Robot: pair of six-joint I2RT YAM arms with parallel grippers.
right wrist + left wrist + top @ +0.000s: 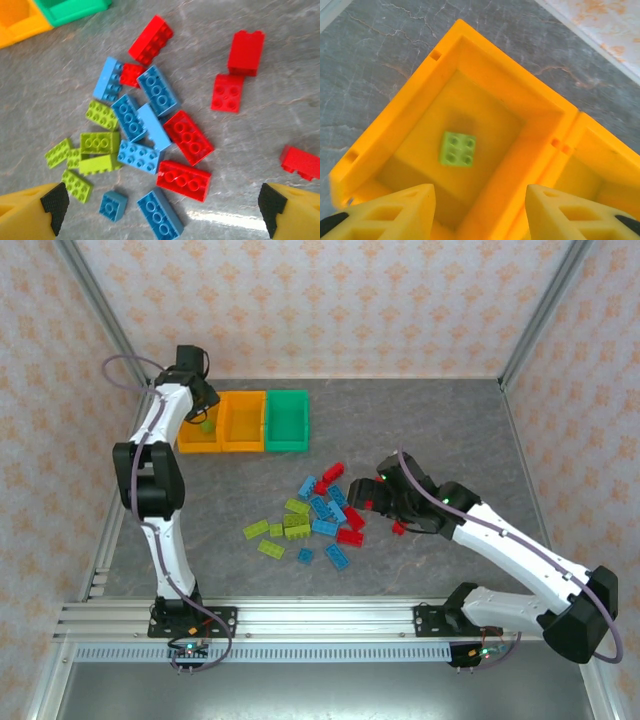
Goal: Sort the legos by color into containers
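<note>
Left gripper [479,212]: jaws parted, empty, above orange bin [405,100] by far-left corner of table [450,440]
Lime lego [457,149]: flat on that bin's floor
Right gripper [162,207]: spread wide, empty, over loose legos [150,125] mid-table

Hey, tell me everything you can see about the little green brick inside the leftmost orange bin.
The lime green brick is a small square plastic piece with four round studs in a two-by-two grid, facing up. It lies alone near the middle of the floor of the leftmost orange bin, turned slightly against the walls and clear of all of them. A soft shadow lies just beyond it. Only the bin floor seems to touch it. The left gripper hangs above, jaws apart and empty.
</note>
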